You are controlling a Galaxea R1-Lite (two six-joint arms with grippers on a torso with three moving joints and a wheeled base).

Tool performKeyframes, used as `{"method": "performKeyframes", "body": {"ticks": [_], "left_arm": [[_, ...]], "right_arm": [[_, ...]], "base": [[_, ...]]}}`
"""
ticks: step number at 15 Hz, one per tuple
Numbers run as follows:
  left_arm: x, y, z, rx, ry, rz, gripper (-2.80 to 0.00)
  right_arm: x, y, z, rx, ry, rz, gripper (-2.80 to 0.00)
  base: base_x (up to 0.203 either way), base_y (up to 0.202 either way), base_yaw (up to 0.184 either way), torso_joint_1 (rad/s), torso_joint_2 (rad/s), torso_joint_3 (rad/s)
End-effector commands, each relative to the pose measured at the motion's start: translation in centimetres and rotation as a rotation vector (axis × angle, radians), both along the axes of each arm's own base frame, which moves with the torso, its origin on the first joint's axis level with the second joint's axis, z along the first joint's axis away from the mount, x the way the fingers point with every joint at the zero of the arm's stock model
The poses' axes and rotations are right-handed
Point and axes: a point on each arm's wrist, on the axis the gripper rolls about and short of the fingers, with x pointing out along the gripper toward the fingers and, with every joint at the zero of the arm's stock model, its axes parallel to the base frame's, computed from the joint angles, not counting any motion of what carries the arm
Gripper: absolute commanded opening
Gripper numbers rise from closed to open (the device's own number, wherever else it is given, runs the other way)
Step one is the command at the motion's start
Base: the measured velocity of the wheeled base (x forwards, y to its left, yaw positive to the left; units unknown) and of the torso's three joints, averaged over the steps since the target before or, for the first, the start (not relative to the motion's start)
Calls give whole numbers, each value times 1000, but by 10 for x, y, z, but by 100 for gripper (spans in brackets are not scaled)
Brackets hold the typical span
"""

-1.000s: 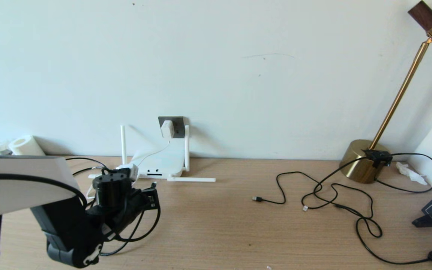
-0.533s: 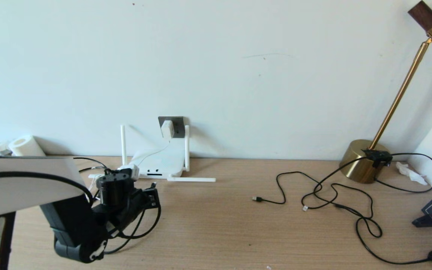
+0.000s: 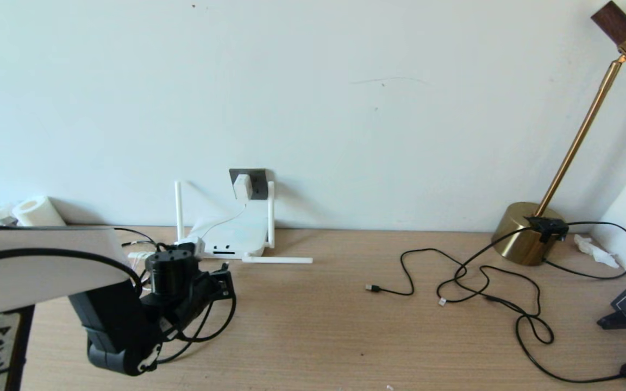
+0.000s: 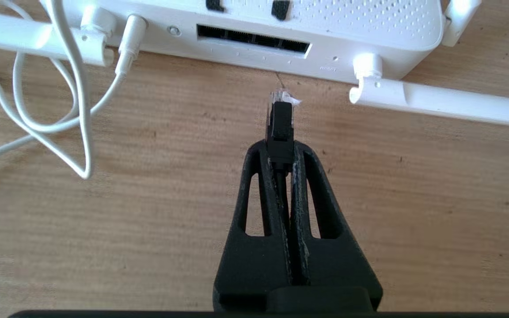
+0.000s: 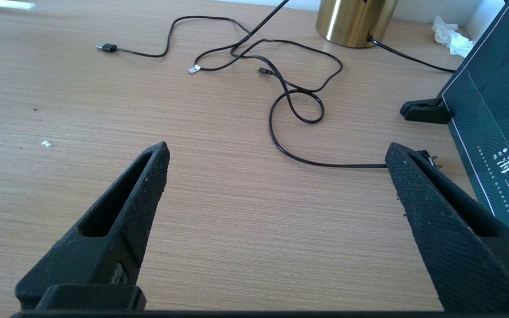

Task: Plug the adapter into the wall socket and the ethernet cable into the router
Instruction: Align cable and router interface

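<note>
Black fingers of the left gripper (image 4: 281, 145) clamp the ethernet cable (image 4: 280, 121), clear tip just short of the router (image 4: 325, 26) near the desk's (image 3: 345, 326) far-left edge. Best, I'd say: square the clip with the dark port row (image 4: 254, 39), push straight. Behind, the adapter (image 3: 242, 186) sits in the wall socket (image 3: 258, 182). The right gripper (image 5: 276, 150) hangs wide open, idle. No containers here.

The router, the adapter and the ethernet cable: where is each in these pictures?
router (image 4: 369, 22): left wrist view, on its white dotted top.
adapter (image 3: 242, 187): head view, on its white body at the wall socket.
ethernet cable (image 4: 281, 123): left wrist view, on its black connector boot.
</note>
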Motion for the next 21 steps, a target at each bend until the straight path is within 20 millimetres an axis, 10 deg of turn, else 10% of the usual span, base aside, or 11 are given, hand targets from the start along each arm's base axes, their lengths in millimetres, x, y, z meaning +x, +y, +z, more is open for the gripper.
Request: {"method": "performKeyframes", "body": {"ticks": [1, 21], "left_arm": [[4, -1, -1, -3, -11, 1, -280], [7, -1, 4, 11, -32, -1, -280]], "right_arm": [[0, 0, 0, -1, 3, 2, 0], [0, 0, 0, -1, 3, 2, 0]], "base": [[0, 0, 0, 0, 0, 0], [0, 0, 0, 0, 0, 0]]}}
